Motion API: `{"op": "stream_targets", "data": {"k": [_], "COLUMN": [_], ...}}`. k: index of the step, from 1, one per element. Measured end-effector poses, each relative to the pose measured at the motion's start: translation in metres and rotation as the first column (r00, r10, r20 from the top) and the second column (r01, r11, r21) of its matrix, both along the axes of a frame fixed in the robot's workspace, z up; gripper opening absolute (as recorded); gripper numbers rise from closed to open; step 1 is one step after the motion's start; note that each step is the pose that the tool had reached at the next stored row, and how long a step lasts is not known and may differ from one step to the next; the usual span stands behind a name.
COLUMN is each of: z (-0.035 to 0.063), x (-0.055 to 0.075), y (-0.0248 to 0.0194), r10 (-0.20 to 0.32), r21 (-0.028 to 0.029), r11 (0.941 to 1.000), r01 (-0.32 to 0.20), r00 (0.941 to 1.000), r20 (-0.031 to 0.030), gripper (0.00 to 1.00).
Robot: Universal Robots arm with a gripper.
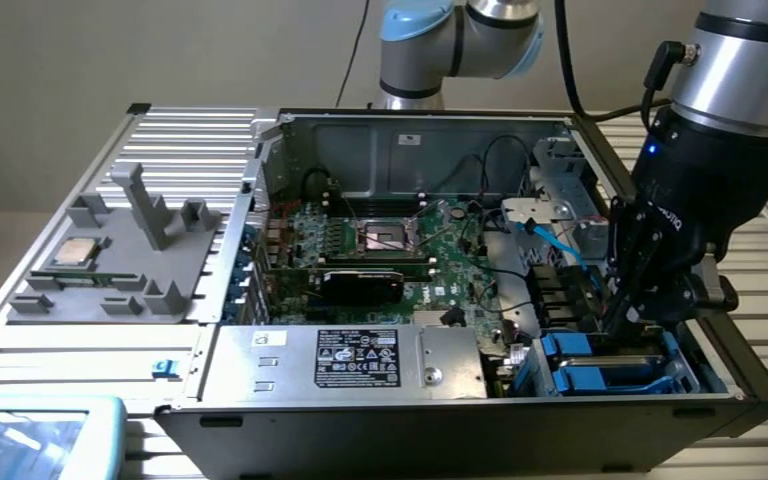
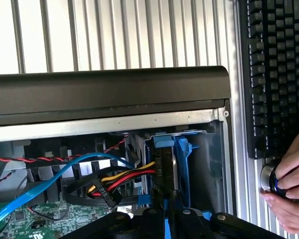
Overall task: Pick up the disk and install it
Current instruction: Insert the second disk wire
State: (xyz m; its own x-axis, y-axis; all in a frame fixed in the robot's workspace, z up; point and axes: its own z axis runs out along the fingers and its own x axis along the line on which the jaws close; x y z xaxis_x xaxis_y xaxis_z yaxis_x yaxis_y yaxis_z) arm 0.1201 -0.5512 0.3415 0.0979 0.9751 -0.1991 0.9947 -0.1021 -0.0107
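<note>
Disk going into the bay, tight spot

Our pincer (image 1: 620, 330) grips the disk (image 2: 165, 164) on edge in the case's corner bay; we reckon the cables (image 2: 124, 180) just beside it could snag or it jams crooked.

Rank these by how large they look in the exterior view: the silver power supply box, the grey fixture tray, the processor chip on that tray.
1. Grey fixture tray
2. Silver power supply box, nearer the camera, so nearly alike
3. Processor chip, clearly smallest
</note>
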Motion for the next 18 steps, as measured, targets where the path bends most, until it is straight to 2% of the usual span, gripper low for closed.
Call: {"op": "stream_targets", "data": {"k": [18], "z": [-0.0029], "x": [0.0013], "y": [0.0016], "r10": [0.018], "r21": [-0.0004], "r11": [0.9998], "r01": [-0.018], "r00": [0.9998], "r20": [-0.0001], "gripper": [0.16]}}
